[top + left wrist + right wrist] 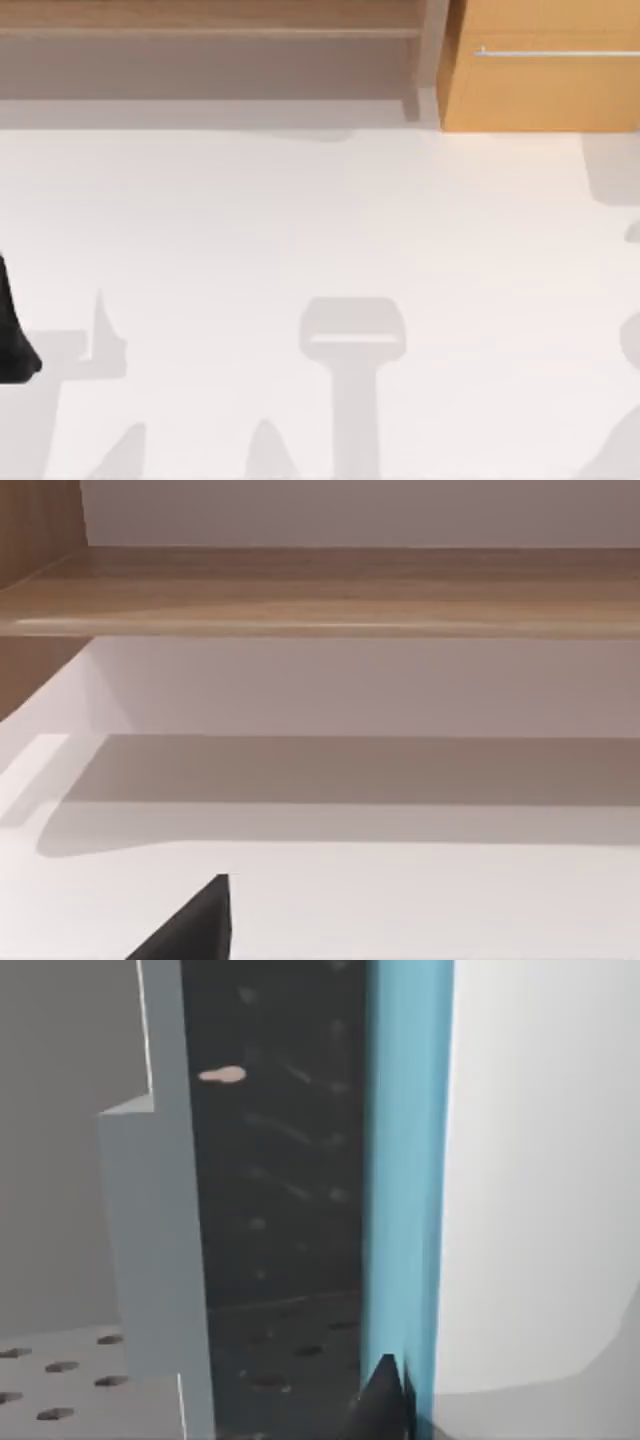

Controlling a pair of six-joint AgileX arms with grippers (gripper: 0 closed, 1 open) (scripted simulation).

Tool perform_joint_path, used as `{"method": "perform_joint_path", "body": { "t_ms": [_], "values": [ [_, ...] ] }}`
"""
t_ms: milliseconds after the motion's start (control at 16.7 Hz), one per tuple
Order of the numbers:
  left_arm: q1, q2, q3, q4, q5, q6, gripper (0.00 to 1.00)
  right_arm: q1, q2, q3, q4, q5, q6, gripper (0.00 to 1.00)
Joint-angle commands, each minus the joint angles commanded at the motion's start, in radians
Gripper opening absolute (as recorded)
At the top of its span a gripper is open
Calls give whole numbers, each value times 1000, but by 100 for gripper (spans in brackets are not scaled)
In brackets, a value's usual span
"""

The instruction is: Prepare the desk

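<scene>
Two arms on this rig, little of either in frame. Top view: the desk (300,250) is a flat matte white tabletop spanning the frame, carrying soft grey shadows near the front edge and at the right side. Along the back runs a brown wooden shelf ledge (210,20), with a shadowed recess under it. At back right sits the orange-wood drawer unit (540,85), touching the tabletop; a slim silver handle (555,52) runs horizontally across its front. A grey upright panel (428,60) separates the shelf from the drawer unit. Left arm (12,335) shows as a dark shape at the top view's left edge, over the front-left part of the tabletop. Left wrist view: same shelf ledge (320,590) seen from low down, white tabletop (400,900) below it with the ledge's shadow across it, and one dark tip of the left gripper (195,925) poking in at the frame edge; can't tell whether its fingers are wide or narrow. Right wrist view: a grey perforated surface (60,1370), a grey upright bracket (160,1240), a dark panel (280,1180), a blue vertical strip (405,1160) and a white surface (540,1160) beside it. One dark tip of the right gripper (383,1400) sits against the blue strip; finger spread can't be told here either.
</scene>
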Motion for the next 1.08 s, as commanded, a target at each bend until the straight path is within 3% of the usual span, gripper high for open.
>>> {"method": "perform_joint_path", "body": {
  "t_ms": [1020, 1080],
  "values": [
    [0, 0, 0, 0, 0, 0, 100, 36, 92, 112, -15, 36, 11, 0],
    [0, 0, 0, 0, 0, 0, 100, 36, 92, 112, -15, 36, 11, 8]
  ]
}}
